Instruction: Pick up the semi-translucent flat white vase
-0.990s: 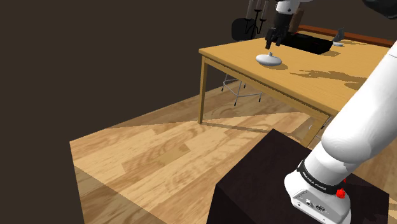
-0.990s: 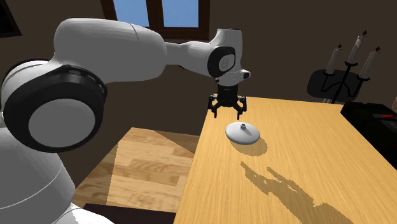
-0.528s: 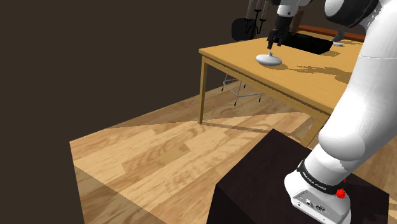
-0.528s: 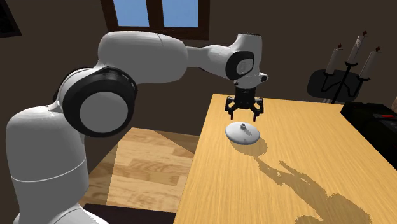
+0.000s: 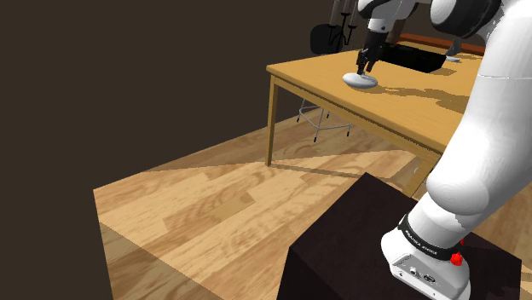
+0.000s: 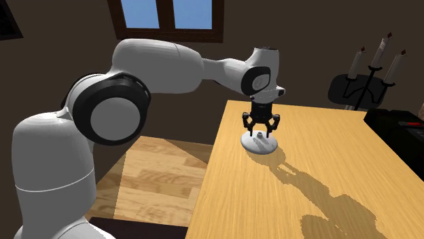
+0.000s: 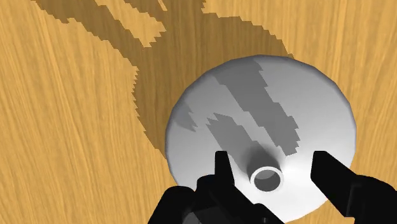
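entry, as i logged it: vase [image 6: 260, 144] sat on table [image 6: 312, 197], near its far corner; gripper [image 6: 260, 129] hung directly above it, fingers [image 7: 222, 168] either side of the neck; candle holder [image 6: 370, 64] stood behind the table.

The shoulder camera sits behind my stand [image 5: 409, 247], which lies at the frame's lower right. It looks across the floor to the table [image 5: 401, 106], far off at upper right. The second camera stands close over the tabletop, seemingly beside my base, and faces the window [image 6: 170, 13] at the frame's top. My wrist camera looks straight down, very near. All three share the vase [image 7: 254, 108] under my gripper [image 7: 271, 162].
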Controlling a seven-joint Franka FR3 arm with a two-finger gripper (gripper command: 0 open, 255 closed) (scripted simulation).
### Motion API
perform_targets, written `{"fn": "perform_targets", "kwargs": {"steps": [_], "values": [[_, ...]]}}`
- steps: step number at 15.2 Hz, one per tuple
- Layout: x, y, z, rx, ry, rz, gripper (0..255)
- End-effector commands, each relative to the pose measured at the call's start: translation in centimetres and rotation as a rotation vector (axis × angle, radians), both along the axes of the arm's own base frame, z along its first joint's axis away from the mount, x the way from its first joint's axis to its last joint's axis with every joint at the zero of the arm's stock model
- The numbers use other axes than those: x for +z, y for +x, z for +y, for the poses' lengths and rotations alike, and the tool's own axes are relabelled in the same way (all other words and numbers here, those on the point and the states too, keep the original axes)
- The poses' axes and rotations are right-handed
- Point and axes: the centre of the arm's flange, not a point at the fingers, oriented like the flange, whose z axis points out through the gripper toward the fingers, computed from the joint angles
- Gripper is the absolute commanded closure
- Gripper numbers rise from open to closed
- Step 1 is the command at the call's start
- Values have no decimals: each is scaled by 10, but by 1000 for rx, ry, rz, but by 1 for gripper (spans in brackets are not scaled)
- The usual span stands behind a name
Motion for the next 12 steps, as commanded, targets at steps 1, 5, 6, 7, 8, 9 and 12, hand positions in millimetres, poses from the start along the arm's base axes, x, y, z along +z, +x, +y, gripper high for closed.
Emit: {"fn": "perform_targets", "kwargs": {"steps": [1, 5, 6, 7, 8, 9, 12], "values": [[-1, 0, 0, 0, 0, 0, 255], [-1, 0, 0, 0, 0, 0, 255], [-1, 0, 0, 0, 0, 0, 255], [-1, 0, 0, 0, 0, 0, 255], [-1, 0, 0, 0, 0, 0, 255], [-1, -1, 0, 0, 0, 0, 255], [15, -1, 0, 0, 0, 0, 255]]}}
